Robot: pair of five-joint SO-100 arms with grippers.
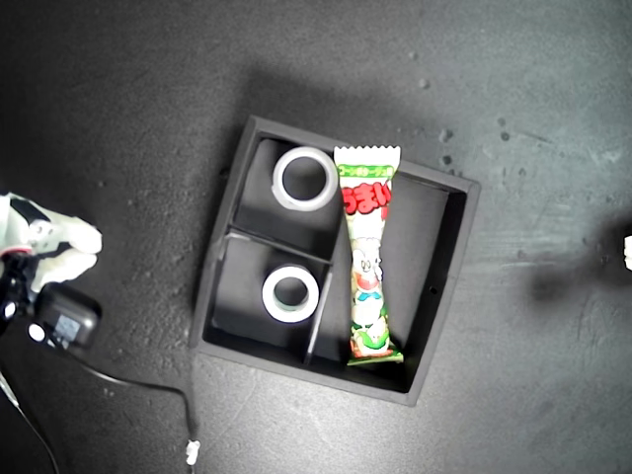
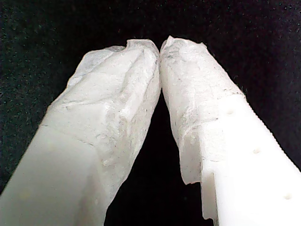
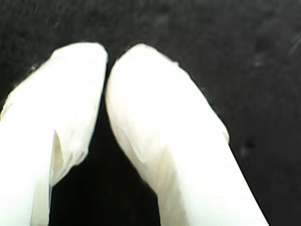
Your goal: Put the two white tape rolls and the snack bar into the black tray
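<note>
Not much else going on here tbh. A dark grey tabletop [image 1: 118, 99] is filling the whole exterior view, looking a bit scuffed with small specks showing toward the upper right. A thin black cable [image 1: 148, 385] is trailing across the lower left, ending in a little white connector [image 1: 192, 451] near the bottom edge.

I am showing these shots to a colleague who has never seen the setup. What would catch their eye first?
The snack bar, bright green, white and red, lies in the long compartment of the black tray at the middle of the exterior view. Beside it, two white tape rolls sit one per small compartment: the larger roll and the smaller roll. Both wrist views show only white fingers closed over dark surface.
</note>
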